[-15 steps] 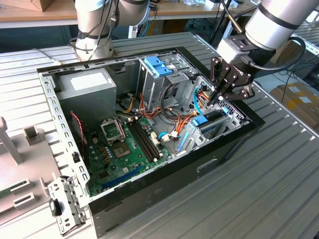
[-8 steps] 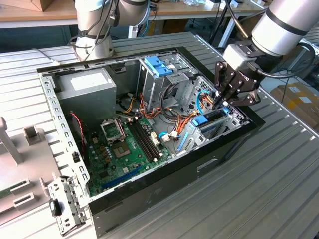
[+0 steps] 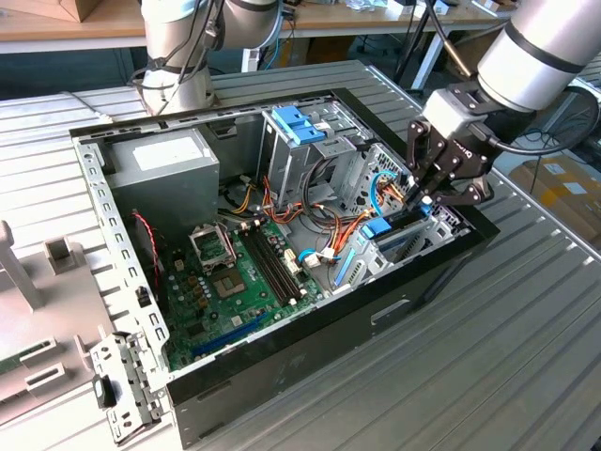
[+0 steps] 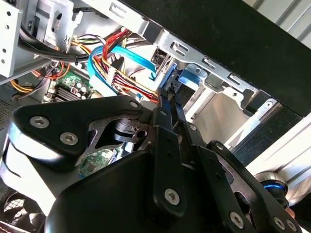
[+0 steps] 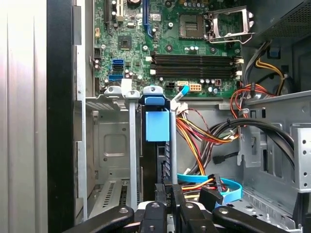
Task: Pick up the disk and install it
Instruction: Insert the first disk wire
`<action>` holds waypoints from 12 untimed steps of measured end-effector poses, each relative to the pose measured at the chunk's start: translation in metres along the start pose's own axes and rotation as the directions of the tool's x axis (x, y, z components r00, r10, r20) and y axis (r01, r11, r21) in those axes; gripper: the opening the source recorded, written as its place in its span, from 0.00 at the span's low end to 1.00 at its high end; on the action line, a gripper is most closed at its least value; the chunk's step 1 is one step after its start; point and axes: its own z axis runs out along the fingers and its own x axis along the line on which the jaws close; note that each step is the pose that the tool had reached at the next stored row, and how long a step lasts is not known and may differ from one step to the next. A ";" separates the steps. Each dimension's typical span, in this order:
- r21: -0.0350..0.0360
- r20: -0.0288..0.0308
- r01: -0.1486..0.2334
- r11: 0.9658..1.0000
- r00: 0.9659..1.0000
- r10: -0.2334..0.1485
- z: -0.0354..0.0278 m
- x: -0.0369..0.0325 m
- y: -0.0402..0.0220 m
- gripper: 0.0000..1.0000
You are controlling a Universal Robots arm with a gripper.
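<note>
The gripper, fingers drawn narrow on the disk's edge, holds it upright in the drive bay, cables crowding just beside the bay's rails.

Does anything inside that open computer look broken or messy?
Nothing looks broken. The black gripper reaches down into the open black computer case, at the blue-railed black disk standing on edge in its metal bay. The red, yellow and blue cables lie in a loose tangle, and the processor socket is open and empty.
</note>
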 end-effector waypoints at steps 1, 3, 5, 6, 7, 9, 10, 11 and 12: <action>0.000 0.000 0.000 1.000 1.000 0.000 0.0003 0.0002 0.0002 0.17; 0.000 0.000 0.000 1.000 1.000 0.000 0.0009 0.0004 0.0003 0.17; 0.000 0.000 0.000 1.000 1.000 0.000 0.0017 0.0005 0.0003 0.17; 0.000 0.000 0.000 1.000 1.000 0.000 0.0021 0.0005 0.0003 0.17; 0.000 0.000 0.000 1.000 1.000 0.000 0.0023 0.0005 0.0003 0.17; 0.000 0.000 0.000 1.000 1.000 0.000 0.0030 0.0006 0.0003 0.17; 0.000 0.000 0.000 1.000 1.000 0.000 0.0032 0.0006 0.0003 0.17; 0.000 0.000 0.000 1.000 1.000 0.000 0.0035 0.0006 0.0002 0.17; 0.000 0.000 0.000 1.000 1.000 0.000 0.0035 0.0007 0.0002 0.17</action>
